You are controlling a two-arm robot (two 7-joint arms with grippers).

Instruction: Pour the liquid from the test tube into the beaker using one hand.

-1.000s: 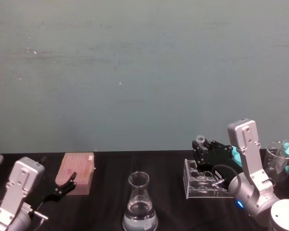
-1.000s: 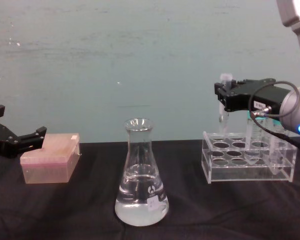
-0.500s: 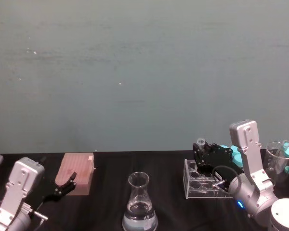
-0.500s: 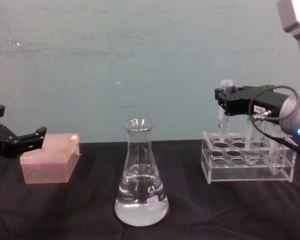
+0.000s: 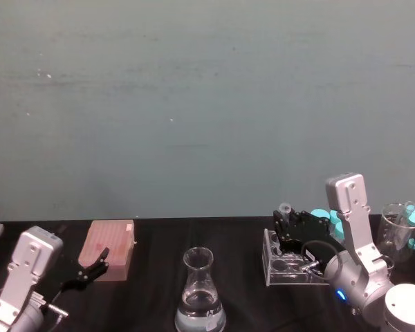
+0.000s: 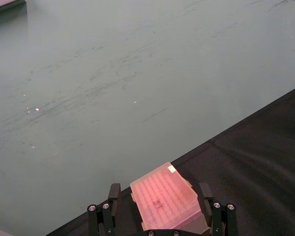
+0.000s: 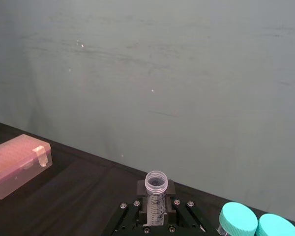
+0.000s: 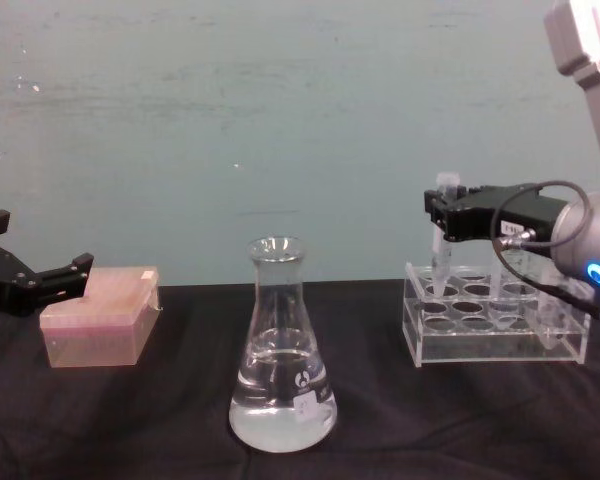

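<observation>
1. Since a second ago, the right gripper [image 8: 442, 215] has been lowered with the test tube [image 8: 443, 240]; the tube's lower end, formerly clear above the rack [image 8: 495, 325], is now seen dipping into one of the rack's left-hand holes.
2. The test tube is held upright between the closed black fingers [image 7: 137, 209] of the right gripper, with its rounded open rim [image 7: 156, 181] standing just above them.
3. Faint graduation marks are seen on the tube wall in the right wrist view, but no figures can be read.
4. The beaker [image 8: 281, 350] is stood well to the left of the hand and nearer the robot, on the black cloth [image 8: 160, 420]; it is a clear glass conical flask with a narrow neck and flared lip.
5. Clear liquid [image 8: 280, 415] is seen filling the flask's wide base.
6. A small white logo and a white label are carried near the flask's base; their writing cannot be read.
7. The rack is of clear acrylic, box-shaped, with round holes in its top plate.
8. Teal screw caps [image 7: 238, 216] are seen just beside the hand, on wider tubes.
9. A translucent pink box [image 8: 100, 315] with a ridged top is laid far to the left, just before the left gripper [image 8: 40, 280], whose black fingers are spread apart and touch nothing.
</observation>
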